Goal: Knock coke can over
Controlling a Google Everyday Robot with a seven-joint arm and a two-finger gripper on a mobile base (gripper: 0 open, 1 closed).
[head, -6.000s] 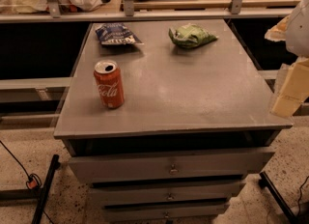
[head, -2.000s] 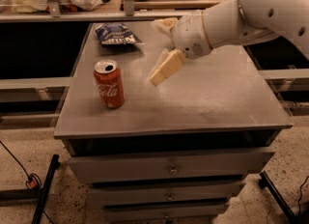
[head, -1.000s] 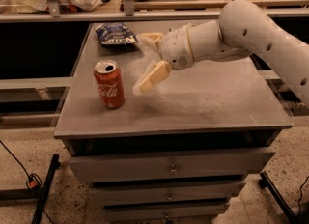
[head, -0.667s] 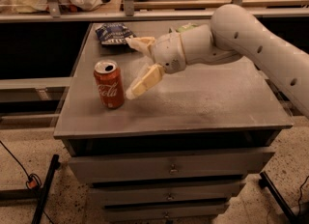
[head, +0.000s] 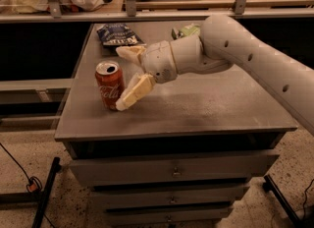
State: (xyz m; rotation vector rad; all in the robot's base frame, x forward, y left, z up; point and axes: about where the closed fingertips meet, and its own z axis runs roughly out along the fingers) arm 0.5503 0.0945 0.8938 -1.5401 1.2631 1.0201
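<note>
Coke can (head: pixel 109 85): upright at the tips of the pincer (head: pixel 122 78), nearer finger touching or just beside its wall. Pincer spread wide, gripping nothing. I judge the can light, rigid, slick and top-heavy, so push high by the rim. Desk (head: pixel 211 104) edge lies close past the can, away from the pincer. Blue bag (head: pixel 117 35) sits beyond the pincer.
</note>
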